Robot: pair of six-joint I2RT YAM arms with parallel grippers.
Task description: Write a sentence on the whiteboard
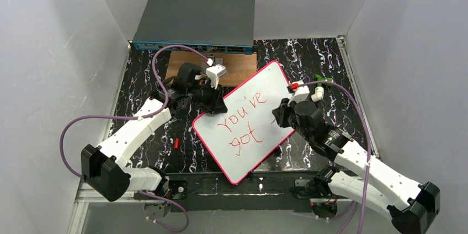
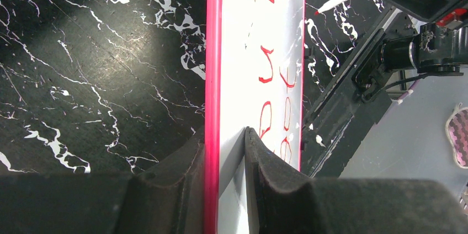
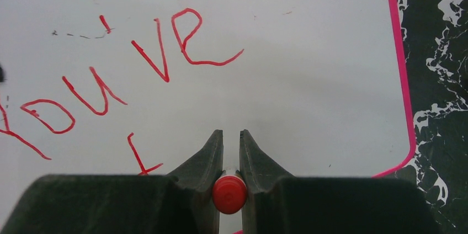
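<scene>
My right gripper: jaws clamped on a marker, red end cap toward the wrist, barrel pointing down at the whiteboard. I cannot tell whether the tip touches. My left gripper: jaws closed on the whiteboard's pink rim, one pad beneath and one on the face, at the edge opposite the marker. The whiteboard lies skewed on the black marbled mat between my arms, bearing red lettering, "You've got". I judge it light, thin, stiff and slick-faced, apt to slide under pen pressure, hence the rim hold with pads off the ink. Beyond its far corner: a wooden board and a grey switch box. Beside its far right corner: a green and white object. Off its left edge: a small red piece. The blank area after "got" looks free, though my right forearm overhangs that edge.
</scene>
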